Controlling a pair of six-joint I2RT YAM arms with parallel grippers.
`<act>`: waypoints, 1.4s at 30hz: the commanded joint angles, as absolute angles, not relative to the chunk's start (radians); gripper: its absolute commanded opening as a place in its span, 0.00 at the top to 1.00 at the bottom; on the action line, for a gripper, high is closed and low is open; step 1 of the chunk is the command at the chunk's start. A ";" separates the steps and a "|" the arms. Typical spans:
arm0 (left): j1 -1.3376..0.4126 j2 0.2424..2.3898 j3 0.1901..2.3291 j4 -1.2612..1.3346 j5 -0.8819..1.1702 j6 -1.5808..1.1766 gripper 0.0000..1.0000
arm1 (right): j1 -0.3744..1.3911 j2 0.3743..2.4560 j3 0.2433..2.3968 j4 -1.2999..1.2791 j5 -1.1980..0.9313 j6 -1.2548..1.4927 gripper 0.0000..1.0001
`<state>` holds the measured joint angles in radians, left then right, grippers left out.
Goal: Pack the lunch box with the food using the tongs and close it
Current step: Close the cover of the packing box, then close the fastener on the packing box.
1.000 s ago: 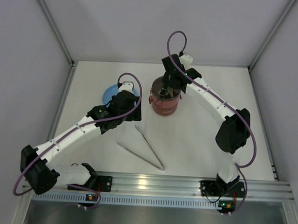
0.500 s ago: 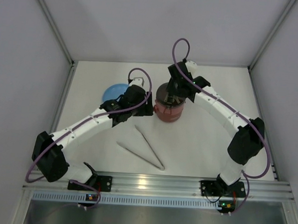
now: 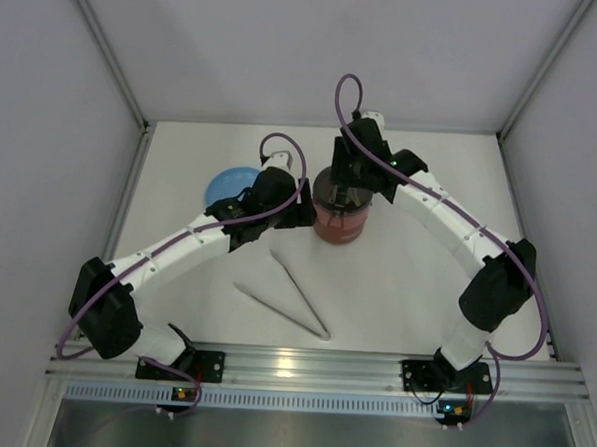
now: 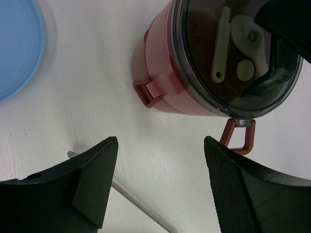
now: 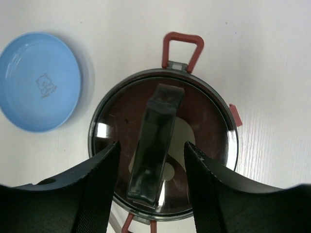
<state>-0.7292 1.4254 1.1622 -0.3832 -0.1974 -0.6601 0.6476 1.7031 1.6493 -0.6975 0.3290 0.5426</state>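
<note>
The lunch box (image 3: 336, 226) stood stacked at the table's centre with its cover on, so packing looked done. The blue plate (image 3: 225, 186) at its 9 o'clock was bare and the tongs (image 3: 290, 295) lay at 7 o'clock. The red latches (image 5: 182, 48) hung loose, seemingly left to fasten. My right gripper (image 5: 151, 145) straddled the cover's handle (image 5: 158, 116), jaws apart and gripping nothing. My left gripper (image 4: 160, 145) gaped empty at 9 o'clock.

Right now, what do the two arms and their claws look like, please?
The left arm and right arm are alike: slim white links between bulky black joints, with a purple cable looping along each. The left claw and right claw each have two broad, black, wedge-shaped fingers; one inner face shows a fine mesh texture.
</note>
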 commanded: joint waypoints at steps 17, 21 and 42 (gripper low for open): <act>-0.735 1.267 1.129 -0.396 -0.195 -0.634 0.23 | 0.569 1.646 1.763 -0.664 0.035 -0.118 0.32; -0.735 1.238 1.129 -0.417 -0.187 -0.624 0.23 | 0.536 1.641 1.752 -0.698 -0.038 -0.254 0.30; -0.735 1.213 1.146 -0.462 -0.189 -0.597 0.22 | 0.305 1.684 1.753 -0.805 -0.503 -0.371 0.35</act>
<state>-0.7292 1.2388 1.1362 -0.4576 -0.1940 -0.6144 0.3054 1.6825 1.7416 -0.7898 -0.4313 -0.3386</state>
